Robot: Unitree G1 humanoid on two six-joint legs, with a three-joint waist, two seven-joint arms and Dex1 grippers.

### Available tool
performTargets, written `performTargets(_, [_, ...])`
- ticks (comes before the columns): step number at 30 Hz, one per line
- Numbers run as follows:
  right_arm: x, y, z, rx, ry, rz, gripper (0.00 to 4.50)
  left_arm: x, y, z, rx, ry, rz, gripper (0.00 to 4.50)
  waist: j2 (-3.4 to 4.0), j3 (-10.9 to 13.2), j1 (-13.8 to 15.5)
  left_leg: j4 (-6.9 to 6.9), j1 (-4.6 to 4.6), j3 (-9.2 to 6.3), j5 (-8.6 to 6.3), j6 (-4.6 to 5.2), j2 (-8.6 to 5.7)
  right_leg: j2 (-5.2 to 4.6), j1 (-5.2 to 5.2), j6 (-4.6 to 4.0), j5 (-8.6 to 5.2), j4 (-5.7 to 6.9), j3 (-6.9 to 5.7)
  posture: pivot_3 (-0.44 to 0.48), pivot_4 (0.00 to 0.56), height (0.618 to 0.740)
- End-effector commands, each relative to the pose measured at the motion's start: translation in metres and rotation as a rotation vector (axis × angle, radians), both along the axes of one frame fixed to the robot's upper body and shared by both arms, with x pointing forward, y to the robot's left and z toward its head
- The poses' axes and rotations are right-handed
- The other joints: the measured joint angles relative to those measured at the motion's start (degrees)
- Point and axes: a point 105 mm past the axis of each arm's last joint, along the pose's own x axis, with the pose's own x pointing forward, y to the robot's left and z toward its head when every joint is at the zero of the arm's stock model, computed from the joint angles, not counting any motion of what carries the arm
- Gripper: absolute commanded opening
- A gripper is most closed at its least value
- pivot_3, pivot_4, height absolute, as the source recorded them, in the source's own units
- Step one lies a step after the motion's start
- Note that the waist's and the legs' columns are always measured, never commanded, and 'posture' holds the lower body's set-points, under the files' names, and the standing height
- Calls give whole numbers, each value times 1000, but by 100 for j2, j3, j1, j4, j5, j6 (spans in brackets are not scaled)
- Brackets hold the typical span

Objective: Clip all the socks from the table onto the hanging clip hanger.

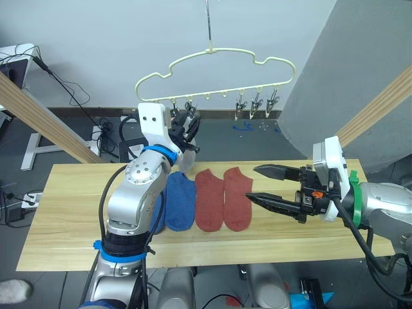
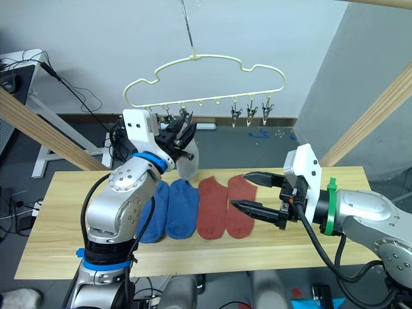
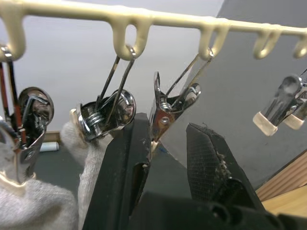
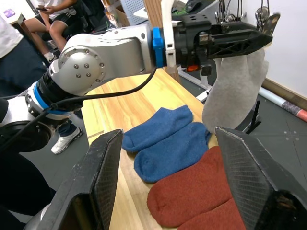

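Reaching up with my left hand (image 3: 165, 143), I've got its two black fingers slightly apart with one of the little metal clips (image 3: 169, 106) sitting right between the tips, so not squeezed shut on it as far as I can tell. That clip dangles from the pale yellow clip hanger (image 1: 222, 71), which hangs by its long hook above the far edge of the surface (image 1: 71, 212). Just beside my left hand, a light grey sock (image 4: 235, 96) droops down from the clips next door, and there's more grey knit bunched right by the neighbouring clips in the wrist view. My right hand (image 1: 261, 183) hovers high over the surface off to the right, fingers spread wide and holding nothing, tips pointing toward the row of socks. Down on the wood lie two blue socks (image 2: 168, 209) side by side, partly behind my left arm, and two rust-red socks (image 1: 223, 199) touching them on the right, closest to my right hand.
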Motion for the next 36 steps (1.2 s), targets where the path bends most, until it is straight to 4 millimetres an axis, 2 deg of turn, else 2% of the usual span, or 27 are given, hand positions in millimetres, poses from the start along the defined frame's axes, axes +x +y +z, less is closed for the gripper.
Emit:
performTargets(1, [-9,4,6,8,-42,31,3172,-2,1,15,-18,-58,10,1518,0,0,-13,0,0,0,0,0,0,0,0,0,0,0,0,-266,366,740])
performTargets(12, [-8,5,5,5,-40,31,3172,3,5,30,-65,-91,39,1518,-1,1,-69,-2,0,0,0,0,-1,0,0,0,0,-1,0,-266,360,740])
performTargets(36, [-7,7,5,4,-37,29,3172,5,5,32,-78,-95,39,1518,-2,1,-91,-3,0,1,0,0,-2,0,0,1,0,-2,0,-263,358,740])
